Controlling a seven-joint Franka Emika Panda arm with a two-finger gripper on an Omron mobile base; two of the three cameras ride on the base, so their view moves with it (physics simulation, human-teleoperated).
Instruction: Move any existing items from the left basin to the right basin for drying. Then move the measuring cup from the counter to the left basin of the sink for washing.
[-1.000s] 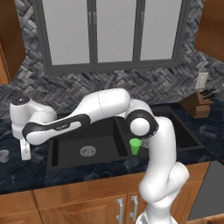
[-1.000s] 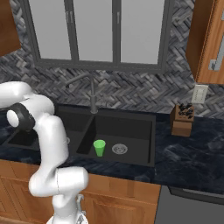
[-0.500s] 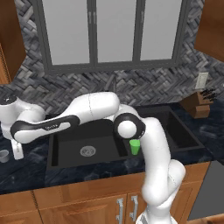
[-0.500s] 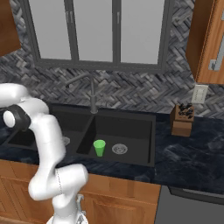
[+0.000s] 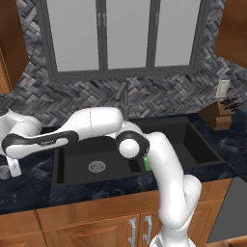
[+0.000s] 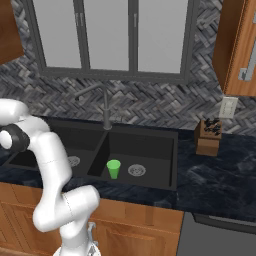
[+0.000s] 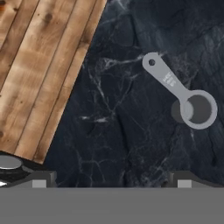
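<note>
The green tumbler [image 6: 113,169] stands upright in the right basin [image 6: 150,145] beside its steel drain [image 6: 136,170]; in the left base view the arm's elbow hides most of the tumbler [image 5: 146,164]. The left basin [image 5: 77,159] holds only its drain [image 5: 96,167]. The small grey measuring cup [image 7: 199,109] lies on the dark counter [image 7: 122,131], its handle pointing up-left in the hand view. In the left base view the measuring cup [image 5: 4,171] sits at the far left. My gripper [image 5: 14,171] hangs open just above and beside it; in the hand view the gripper [image 7: 113,179] has nothing between its fingertips [image 7: 43,177].
A dark faucet [image 6: 105,107] rises behind the sink divider. A wooden knife block [image 6: 208,135] stands on the counter to the right. The counter's edge and the wooden floor [image 7: 39,65] below it show at the left of the hand view. My arm stretches across the left basin.
The arm has swung further left, carrying the open hand out past the sink to the counter by the measuring cup. The tumbler has not moved.
</note>
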